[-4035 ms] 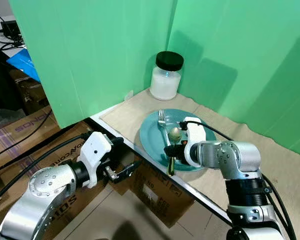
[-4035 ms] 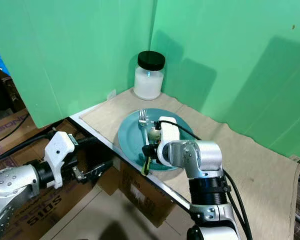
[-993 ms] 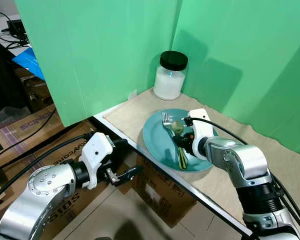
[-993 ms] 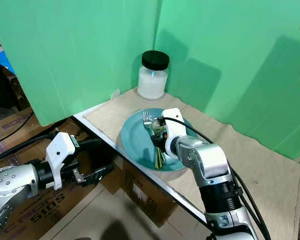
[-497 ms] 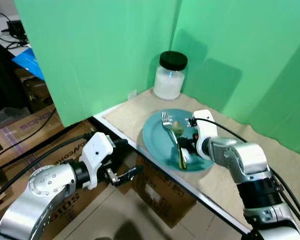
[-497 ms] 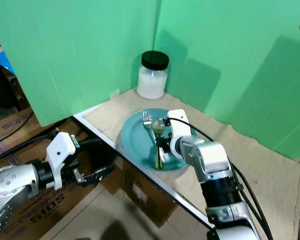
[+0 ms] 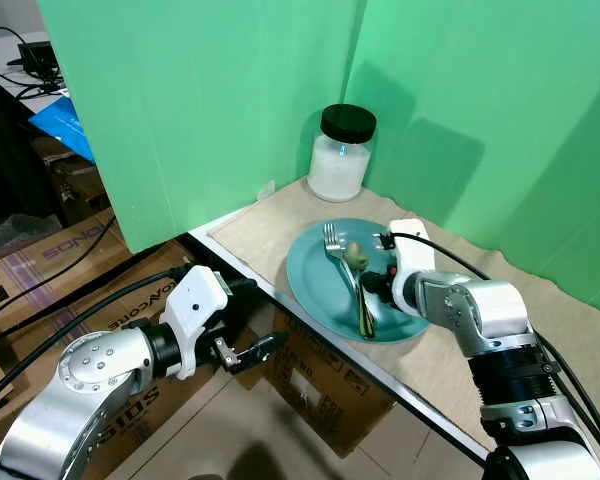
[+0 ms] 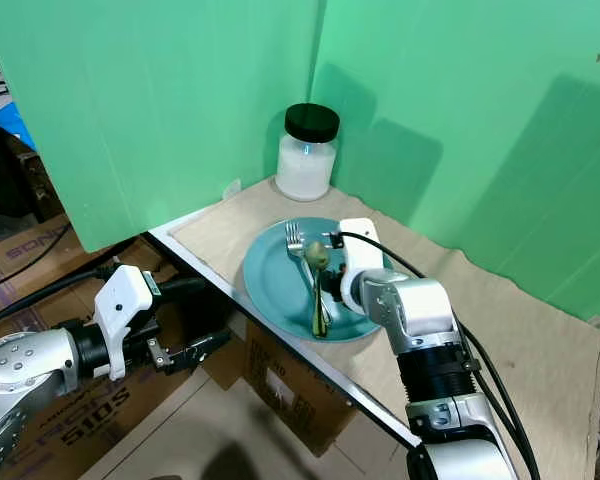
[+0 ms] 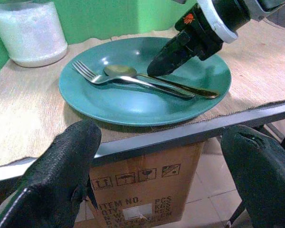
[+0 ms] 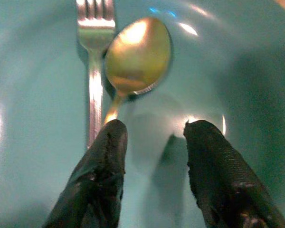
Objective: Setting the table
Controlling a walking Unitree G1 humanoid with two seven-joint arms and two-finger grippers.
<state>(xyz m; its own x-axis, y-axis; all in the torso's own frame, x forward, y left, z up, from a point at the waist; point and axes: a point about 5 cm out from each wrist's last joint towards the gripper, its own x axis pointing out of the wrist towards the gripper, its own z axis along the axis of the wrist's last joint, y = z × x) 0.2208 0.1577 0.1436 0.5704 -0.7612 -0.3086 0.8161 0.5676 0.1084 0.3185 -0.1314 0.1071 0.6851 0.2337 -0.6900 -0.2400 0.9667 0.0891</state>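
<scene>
A teal plate (image 7: 315, 285) lies on a beige mat near the table's front edge. On it a silver fork (image 7: 332, 243) and a gold-handled spoon (image 7: 355, 255) lie side by side, heads toward the back. My right gripper (image 10: 156, 130) hovers low over the plate's right half, open, with nothing between its fingers (image 10: 107, 156); the spoon (image 10: 137, 57) lies just ahead of them, its handle under one finger. My left gripper (image 7: 255, 348) hangs open in front of the table edge, facing the plate (image 9: 133, 102).
A white-filled jar (image 7: 340, 152) with a black lid stands at the back by the green screens (image 7: 200, 100). The metal table edge (image 7: 280, 305) runs diagonally. Cardboard boxes (image 7: 320, 385) sit under the table, more boxes and cables at the left.
The right gripper has moved from the plate's near rim to its right side. The spoon, earlier in its fingers, now lies flat beside the fork. The left arm has stayed put.
</scene>
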